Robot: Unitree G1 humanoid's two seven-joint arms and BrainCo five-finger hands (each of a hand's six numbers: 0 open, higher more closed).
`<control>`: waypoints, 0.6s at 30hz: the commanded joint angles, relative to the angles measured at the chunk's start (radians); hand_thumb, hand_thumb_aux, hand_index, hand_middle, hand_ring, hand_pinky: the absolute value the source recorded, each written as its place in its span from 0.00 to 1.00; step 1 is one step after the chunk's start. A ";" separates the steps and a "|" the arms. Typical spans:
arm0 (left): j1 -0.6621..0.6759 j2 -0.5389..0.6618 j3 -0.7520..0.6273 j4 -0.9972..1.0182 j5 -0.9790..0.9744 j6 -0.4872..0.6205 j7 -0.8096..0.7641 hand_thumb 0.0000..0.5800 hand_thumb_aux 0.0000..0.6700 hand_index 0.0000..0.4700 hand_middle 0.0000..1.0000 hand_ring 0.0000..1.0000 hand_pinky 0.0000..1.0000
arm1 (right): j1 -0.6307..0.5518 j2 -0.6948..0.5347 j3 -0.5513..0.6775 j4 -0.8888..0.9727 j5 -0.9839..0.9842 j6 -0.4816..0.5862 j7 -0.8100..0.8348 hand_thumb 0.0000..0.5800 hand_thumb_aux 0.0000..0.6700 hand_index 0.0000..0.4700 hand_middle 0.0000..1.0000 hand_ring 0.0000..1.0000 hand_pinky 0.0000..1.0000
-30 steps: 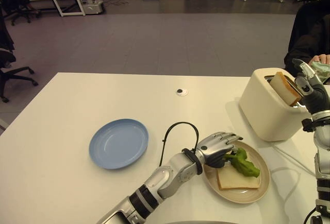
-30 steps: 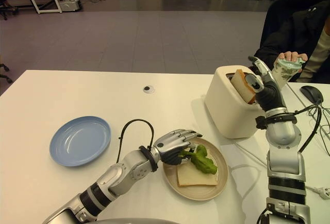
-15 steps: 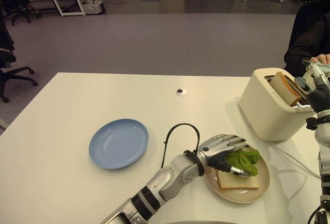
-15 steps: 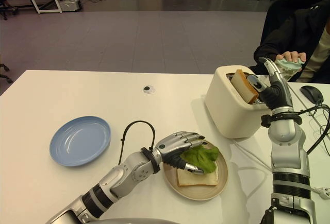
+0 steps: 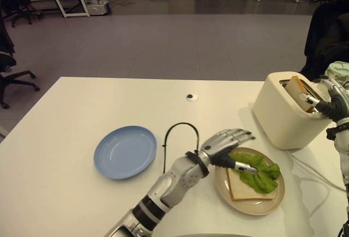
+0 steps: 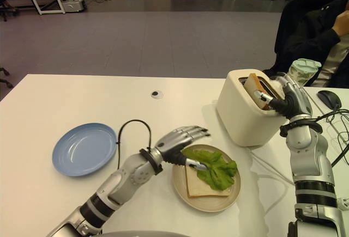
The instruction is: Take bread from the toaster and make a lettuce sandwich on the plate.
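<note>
Bread on the plate: one slice (image 5: pixel 245 191) lies flat on the tan plate (image 5: pixel 248 210), at the near edge of the white table (image 5: pixel 65 139), right of centre.
Lettuce: a green leaf (image 5: pixel 259 175) is spread over that slice, covering its far and right parts and hanging a little past the crust toward the plate's rim.
My left hand: my left hand (image 5: pixel 223 143) hangs over the left side of the tan plate, fingers stretched out and uncurled, gripping nothing. The thumb tip hovers above the leaf.
Blue plate: the blue plate (image 5: pixel 125 152) sits to the left of my left arm, well apart from the tan plate.
Toaster: the cream toaster (image 5: pixel 283 120) stands beyond the tan plate, to the right. A toast slice (image 5: pixel 296 89) stands tilted in its slot, its top sticking out.
My right hand: my right hand (image 6: pixel 289 102) is at the toaster's top, touching the toast slice. I cannot tell whether it grips the slice.
Behind my right hand: a pale cup (image 6: pixel 304 71) and a dark mouse (image 6: pixel 329 99).
Far middle of table: a small round grommet (image 5: pixel 191 97).
</note>
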 commanded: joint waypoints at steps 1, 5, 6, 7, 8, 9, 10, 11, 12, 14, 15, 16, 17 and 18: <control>0.065 0.069 0.107 -0.041 -0.047 0.012 0.016 0.00 0.00 0.00 0.00 0.00 0.00 | 0.006 -0.017 0.031 -0.012 -0.007 0.020 0.045 0.78 0.53 0.53 0.00 0.00 0.00; 0.091 0.100 0.127 -0.044 -0.020 0.012 0.039 0.00 0.00 0.00 0.00 0.00 0.00 | 0.012 -0.016 0.061 -0.018 -0.018 0.029 0.064 0.79 0.54 0.54 0.00 0.00 0.00; 0.092 0.100 0.123 -0.043 -0.015 0.012 0.042 0.00 0.00 0.00 0.00 0.00 0.00 | 0.012 -0.017 0.065 -0.014 -0.018 0.031 0.065 0.80 0.55 0.55 0.00 0.00 0.00; 0.092 0.098 0.120 -0.042 -0.011 0.013 0.045 0.00 0.00 0.00 0.00 0.00 0.00 | 0.011 -0.018 0.067 -0.009 -0.017 0.031 0.065 0.82 0.57 0.57 0.00 0.00 0.00; 0.093 0.096 0.117 -0.043 -0.007 0.014 0.047 0.00 0.00 0.00 0.00 0.00 0.00 | 0.010 -0.020 0.068 -0.007 -0.015 0.032 0.066 0.83 0.59 0.59 0.00 0.00 0.00; 0.095 0.095 0.115 -0.043 -0.003 0.015 0.049 0.00 0.00 0.00 0.00 0.00 0.00 | 0.008 -0.022 0.070 -0.004 -0.015 0.032 0.066 0.88 0.65 0.65 0.00 0.00 0.00; 0.096 0.094 0.113 -0.043 0.001 0.016 0.052 0.00 0.00 0.00 0.00 0.00 0.00 | 0.004 -0.025 0.072 0.000 -0.014 0.031 0.066 1.00 0.96 0.96 0.00 0.00 0.00; 0.098 0.092 0.111 -0.042 0.004 0.017 0.054 0.00 0.00 0.00 0.00 0.00 0.00 | -0.001 -0.027 0.074 0.002 -0.013 0.029 0.064 1.00 1.00 1.00 0.00 0.00 0.00; 0.100 0.092 0.110 -0.042 0.007 0.019 0.057 0.00 0.00 0.00 0.00 0.00 0.00 | -0.007 -0.029 0.073 0.001 -0.012 0.025 0.059 1.00 1.00 1.00 0.00 0.00 0.00; 0.102 0.090 0.108 -0.042 0.009 0.023 0.061 0.00 0.00 0.00 0.00 0.00 0.00 | -0.018 -0.033 0.068 -0.002 -0.009 0.015 0.046 1.00 1.00 1.00 0.00 0.00 0.00; 0.103 0.089 0.106 -0.042 0.011 0.023 0.063 0.00 0.00 0.00 0.00 0.00 0.00 | -0.027 -0.034 0.061 -0.006 -0.006 0.009 0.033 1.00 1.00 1.00 0.00 0.00 0.00; 0.105 0.088 0.104 -0.041 0.012 0.024 0.066 0.00 0.00 0.00 0.00 0.00 0.00 | -0.037 -0.037 0.052 -0.010 -0.003 0.001 0.018 1.00 1.00 1.00 0.00 0.00 0.00; 0.106 0.087 0.103 -0.041 0.014 0.024 0.068 0.00 0.00 0.00 0.00 0.00 0.00 | -0.047 -0.038 0.042 -0.013 0.001 -0.007 0.002 1.00 1.00 1.00 0.00 0.00 0.00; 0.106 0.085 0.102 -0.040 0.016 0.025 0.070 0.00 0.00 0.00 0.00 0.00 0.00 | -0.058 -0.038 0.026 -0.019 0.006 -0.020 -0.022 1.00 1.00 1.00 0.00 0.00 0.00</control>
